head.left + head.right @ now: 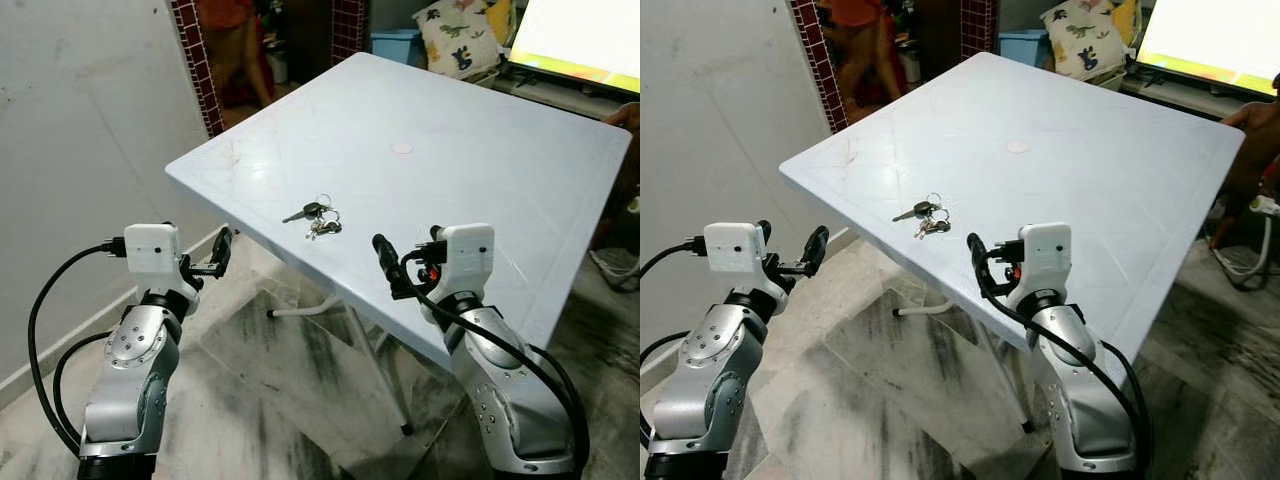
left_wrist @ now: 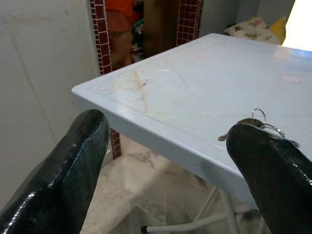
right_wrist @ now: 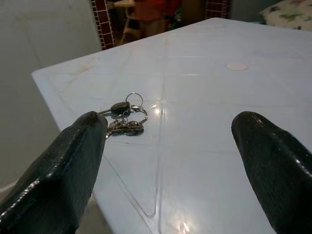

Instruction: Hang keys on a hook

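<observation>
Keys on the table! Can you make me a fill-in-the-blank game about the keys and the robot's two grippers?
1. The keys lie on the white ____.
2. Both the left gripper and the right gripper have their fingers ____.
3. The gripper nearer to the keys is the ____ one.
4. The keys sit near the table's ____, not its middle.

Missing words: table; open; right; edge

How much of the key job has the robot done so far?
Nothing is done yet. The keys lie flat on the white table, near its front edge, and nothing touches them. The right gripper is nearest them, over the table's edge with its jaws open and empty. The left gripper waits open beside the table. Left to do: pick up the keys and hang them. I can't see a hook here.
</observation>
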Robot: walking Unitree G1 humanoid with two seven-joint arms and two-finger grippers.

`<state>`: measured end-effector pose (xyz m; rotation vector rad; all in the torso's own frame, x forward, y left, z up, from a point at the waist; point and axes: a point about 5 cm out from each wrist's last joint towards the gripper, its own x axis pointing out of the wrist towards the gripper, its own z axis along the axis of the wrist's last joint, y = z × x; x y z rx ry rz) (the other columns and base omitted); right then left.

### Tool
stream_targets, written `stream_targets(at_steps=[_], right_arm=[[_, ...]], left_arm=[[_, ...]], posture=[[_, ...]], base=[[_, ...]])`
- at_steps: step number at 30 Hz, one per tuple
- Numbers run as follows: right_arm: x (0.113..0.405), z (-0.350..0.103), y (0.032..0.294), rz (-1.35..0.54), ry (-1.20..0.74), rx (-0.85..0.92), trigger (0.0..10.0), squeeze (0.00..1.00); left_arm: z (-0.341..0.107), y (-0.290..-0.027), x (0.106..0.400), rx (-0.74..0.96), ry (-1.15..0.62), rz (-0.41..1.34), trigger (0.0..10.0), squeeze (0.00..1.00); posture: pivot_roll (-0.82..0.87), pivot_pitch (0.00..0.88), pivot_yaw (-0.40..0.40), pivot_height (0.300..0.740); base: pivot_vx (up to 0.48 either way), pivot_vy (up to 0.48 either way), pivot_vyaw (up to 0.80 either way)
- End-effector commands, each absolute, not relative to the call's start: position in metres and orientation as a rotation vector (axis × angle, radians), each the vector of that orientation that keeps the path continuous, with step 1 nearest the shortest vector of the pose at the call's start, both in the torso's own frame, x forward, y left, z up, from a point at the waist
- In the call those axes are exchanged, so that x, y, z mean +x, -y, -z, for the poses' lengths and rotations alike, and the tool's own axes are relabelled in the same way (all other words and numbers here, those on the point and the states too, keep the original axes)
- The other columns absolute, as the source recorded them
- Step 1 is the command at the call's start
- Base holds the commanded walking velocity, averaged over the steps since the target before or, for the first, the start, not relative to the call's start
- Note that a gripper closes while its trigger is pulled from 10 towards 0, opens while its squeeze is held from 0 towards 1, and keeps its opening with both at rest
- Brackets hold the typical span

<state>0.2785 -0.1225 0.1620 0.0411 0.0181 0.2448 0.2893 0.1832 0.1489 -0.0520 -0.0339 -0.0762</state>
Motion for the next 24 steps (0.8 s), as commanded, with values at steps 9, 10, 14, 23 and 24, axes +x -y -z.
stream_targets(at_steps=[9, 10, 14, 23, 24], right_arm=[[0.274, -0.165, 0.119, -0.282, -0.001, 0.025, 10.0, 0.0], [0.274, -0.165, 0.119, -0.283, -0.001, 0.024, 10.0, 0.0], [0.274, -0.165, 0.117, -0.294, 0.003, 0.02, 10.0, 0.0], [0.273, -0.164, 0.114, -0.316, 0.004, 0.012, 10.0, 0.0], [0.273, -0.164, 0.114, -0.316, 0.004, 0.012, 10.0, 0.0]], left_arm=[[-0.144, -0.171, 0.281, -0.063, 0.04, 0.108, 10.0, 0.0], [-0.144, -0.17, 0.28, -0.062, 0.041, 0.108, 10.0, 0.0], [-0.143, -0.169, 0.279, -0.068, 0.039, 0.112, 10.0, 0.0], [-0.144, -0.169, 0.279, -0.075, 0.041, 0.096, 10.0, 0.0], [-0.144, -0.168, 0.279, -0.078, 0.044, 0.097, 10.0, 0.0]], posture=[[-0.03, 0.048, 0.043, 0.74], [-0.03, 0.048, 0.043, 0.74], [-0.03, 0.046, 0.04, 0.74], [-0.02, 0.041, 0.041, 0.74], [-0.02, 0.041, 0.041, 0.74]], base=[[0.34, 0.0, 0.0], [0.345, 0.0, 0.0], [0.349, 0.0, 0.0], [0.334, 0.0, 0.0], [0.247, 0.0, 0.0]])
